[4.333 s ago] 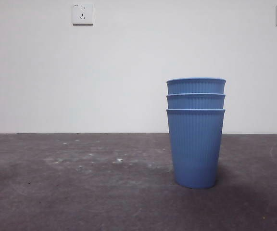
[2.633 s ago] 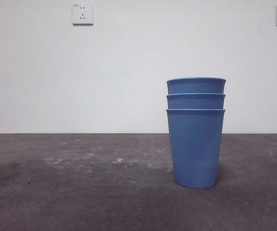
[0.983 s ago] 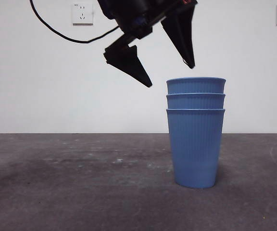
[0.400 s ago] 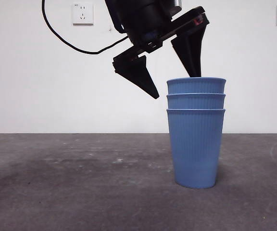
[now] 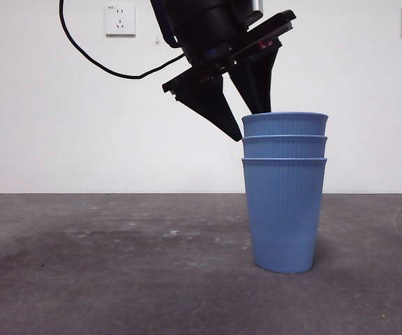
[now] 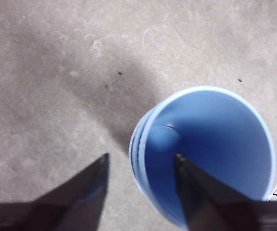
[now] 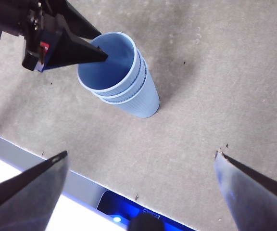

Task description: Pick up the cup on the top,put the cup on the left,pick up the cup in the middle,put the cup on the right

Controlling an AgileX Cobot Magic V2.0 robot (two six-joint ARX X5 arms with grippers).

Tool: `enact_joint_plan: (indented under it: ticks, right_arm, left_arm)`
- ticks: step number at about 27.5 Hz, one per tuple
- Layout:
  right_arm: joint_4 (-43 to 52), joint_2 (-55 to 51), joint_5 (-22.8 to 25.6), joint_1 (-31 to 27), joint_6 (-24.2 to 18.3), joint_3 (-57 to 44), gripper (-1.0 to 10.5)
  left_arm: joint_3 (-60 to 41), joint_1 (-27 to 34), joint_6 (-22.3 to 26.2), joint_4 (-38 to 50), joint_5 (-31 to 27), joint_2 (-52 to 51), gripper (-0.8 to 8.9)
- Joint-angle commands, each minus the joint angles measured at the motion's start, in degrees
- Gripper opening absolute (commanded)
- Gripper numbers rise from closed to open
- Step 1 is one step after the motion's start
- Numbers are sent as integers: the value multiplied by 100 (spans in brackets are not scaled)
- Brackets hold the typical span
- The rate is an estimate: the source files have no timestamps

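Three blue cups (image 5: 284, 192), nested in one upright stack on grey scuffed worktop (image 5: 117, 279); white wall behind with two sockets (image 5: 120, 20). Top cup (image 5: 285, 123) empty. Left gripper (image 5: 251, 122) straddling its rim, fingers (image 6: 88, 192) apart. Right gripper (image 7: 138, 159) high above, fingers spread wide.

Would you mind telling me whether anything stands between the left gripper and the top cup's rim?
Nothing visible does. The left gripper straddles the rim of the top cup, one jaw inside and one outside, jaws open.
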Motion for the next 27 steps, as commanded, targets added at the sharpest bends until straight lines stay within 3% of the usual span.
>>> enact_joint_plan:
  ticks: [1,5,9,27]
  right_arm:
    - [42,44,17,4,33,15,504]
    - [42,114,15,4,33,15,504]
    - [42,122,15,4,33,15,504]
    - [42,122,15,4,33,15,504]
  left_arm:
    - [2,-13,-37,-11,-13,26,210]
    - [2,-13,-37,-11,-13,22,200]
    - [2,-13,-37,-22,-9,22,18]
    - [219,-9,-37,-101,-9,-101,-8]
